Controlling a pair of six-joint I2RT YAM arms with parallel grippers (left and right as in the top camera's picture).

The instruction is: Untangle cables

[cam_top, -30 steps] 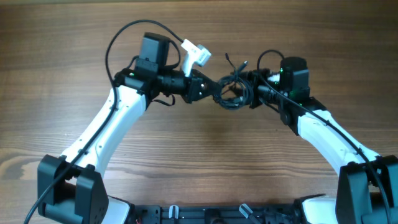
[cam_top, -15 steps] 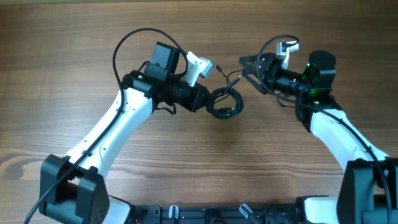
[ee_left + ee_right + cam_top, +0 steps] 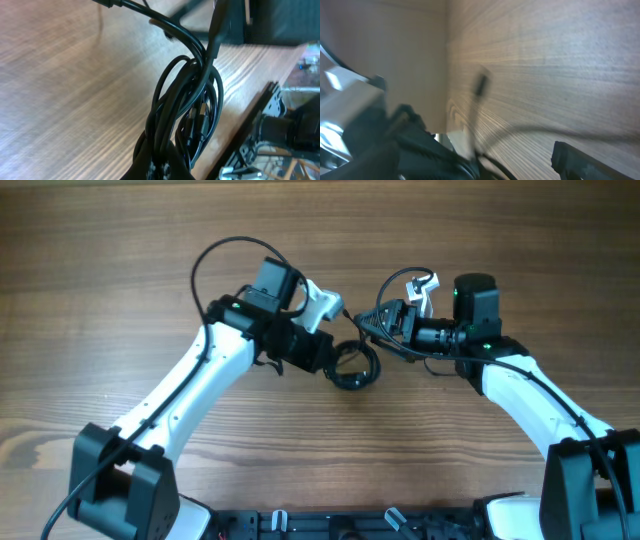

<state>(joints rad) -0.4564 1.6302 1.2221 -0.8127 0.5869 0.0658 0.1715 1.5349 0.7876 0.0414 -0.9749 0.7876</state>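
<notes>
I read L gripper [image 3: 337, 364] closed on the cables [image 3: 165, 140]: coil sits right at its tips, mid-table [image 3: 100, 280], w/ strands running up-right to R gripper [image 3: 386, 321]. R jaw state: open, wrist view blurred. Both arms angled inward, tips nearly facing.

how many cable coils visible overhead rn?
1: the cable coil, held by the left gripper; loose strands lead to the right gripper. More loops may be hidden.
</notes>
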